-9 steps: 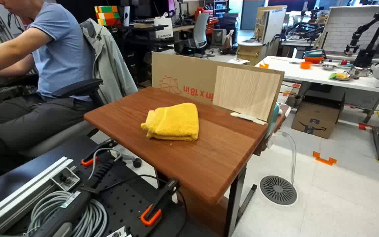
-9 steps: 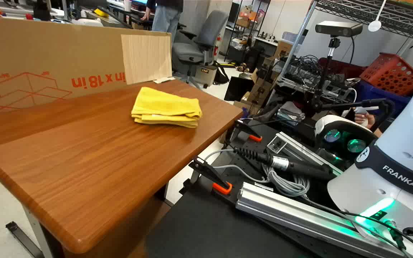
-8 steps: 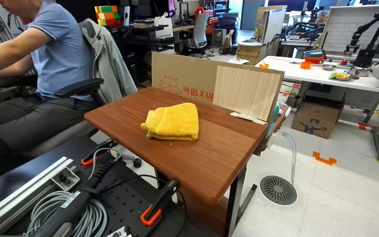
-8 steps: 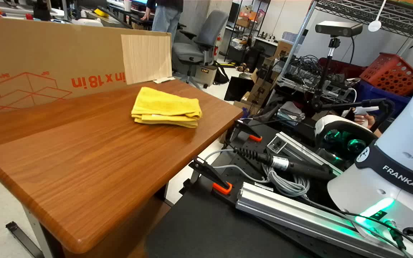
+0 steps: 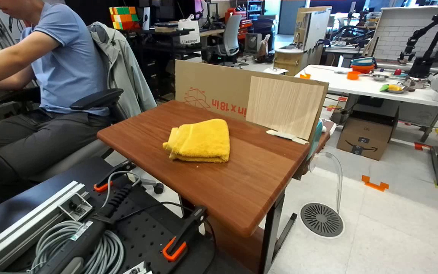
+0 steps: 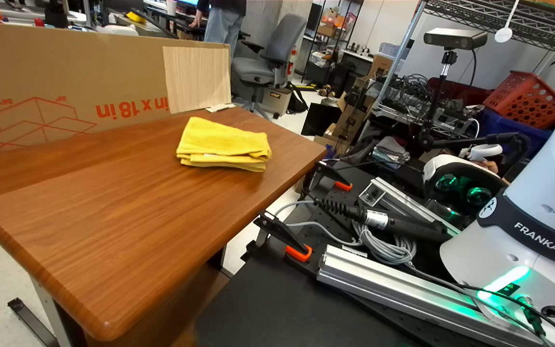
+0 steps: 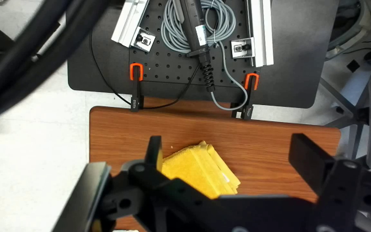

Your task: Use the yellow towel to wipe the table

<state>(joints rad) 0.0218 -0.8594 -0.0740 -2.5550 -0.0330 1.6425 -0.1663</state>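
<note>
Wrist view: jaws gape above yellow towel (image 7: 200, 170).

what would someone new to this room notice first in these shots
The folded yellow towel would likely catch the eye first, lying on the reddish-brown table. Next may come the open claw across the wrist view's foreground, and the green-lit robot base at the right edge of an exterior view.

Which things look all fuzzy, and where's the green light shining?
Wrist view: the hand and thick black cables look fuzzy, while the yellow towel looks clearer; in an exterior view: green light shines on the white base, with green glints in the goggles.
</note>
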